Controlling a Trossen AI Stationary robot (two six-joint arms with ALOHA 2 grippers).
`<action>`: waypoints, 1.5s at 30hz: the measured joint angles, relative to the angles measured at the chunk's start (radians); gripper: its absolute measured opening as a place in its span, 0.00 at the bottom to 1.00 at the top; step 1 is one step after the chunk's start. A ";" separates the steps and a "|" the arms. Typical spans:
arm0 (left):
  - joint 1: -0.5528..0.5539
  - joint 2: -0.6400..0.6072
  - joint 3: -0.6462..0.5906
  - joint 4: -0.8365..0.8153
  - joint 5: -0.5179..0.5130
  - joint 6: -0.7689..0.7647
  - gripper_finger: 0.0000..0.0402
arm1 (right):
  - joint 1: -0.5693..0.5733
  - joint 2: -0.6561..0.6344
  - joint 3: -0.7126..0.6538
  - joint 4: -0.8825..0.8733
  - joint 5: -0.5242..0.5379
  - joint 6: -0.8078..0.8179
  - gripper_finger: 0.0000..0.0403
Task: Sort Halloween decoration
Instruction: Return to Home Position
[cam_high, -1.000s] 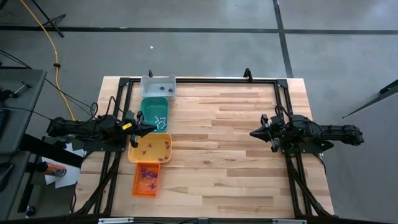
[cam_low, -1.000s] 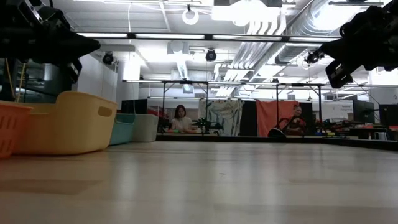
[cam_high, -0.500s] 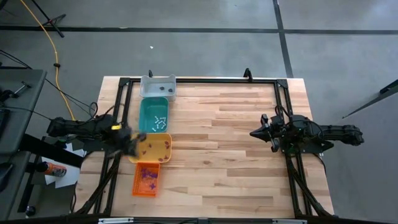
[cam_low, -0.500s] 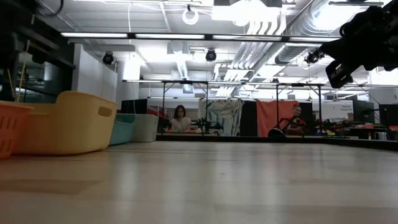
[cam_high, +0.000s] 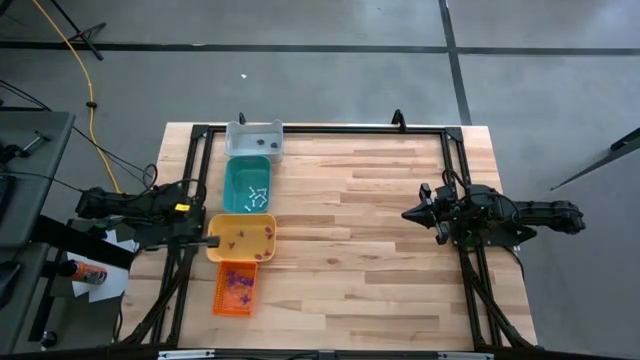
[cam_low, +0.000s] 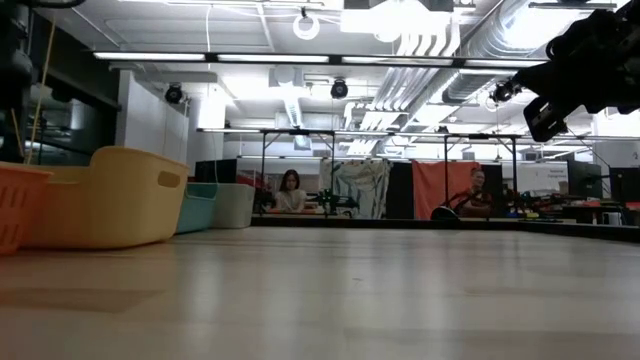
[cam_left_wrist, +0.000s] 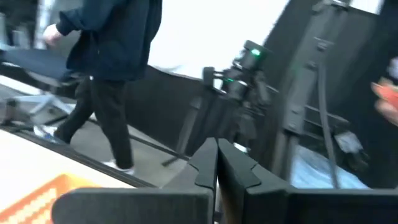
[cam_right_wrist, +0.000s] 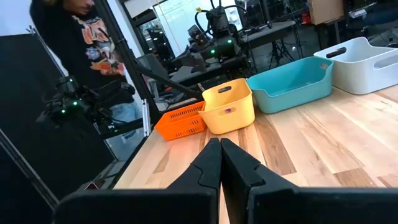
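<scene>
yellow tray (cam_high: 273, 240) just beside left fingers (cam_left_wrist: 205, 169)

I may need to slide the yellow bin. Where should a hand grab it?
Best bet: pinch the yellow bin at its short end wall with the handle slot, the one facing the right arm. Come straight down over the rim, one finger inside: the bin is open-topped, upright, thin-walled.

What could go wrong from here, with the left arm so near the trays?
1. In the high view, the left gripper, shut, sits right beside the yellow tray. A careless swing could knock the tray and spill its trinkets.
2. A person is walking close to the table on that arm's side and might come within its reach.
The right gripper, shut, waits at the table's right and poses no evident danger.
</scene>
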 joint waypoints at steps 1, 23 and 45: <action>0.000 0.000 0.000 -0.001 -0.023 0.000 0.00 | 0.000 0.000 0.000 0.000 0.000 0.000 0.00; -0.001 0.000 0.000 0.000 -0.058 0.000 0.00 | 0.000 0.001 0.000 0.000 0.000 0.000 0.00; -0.001 0.000 0.000 0.000 -0.058 -0.018 0.00 | 0.000 0.001 0.000 0.000 0.000 0.000 0.00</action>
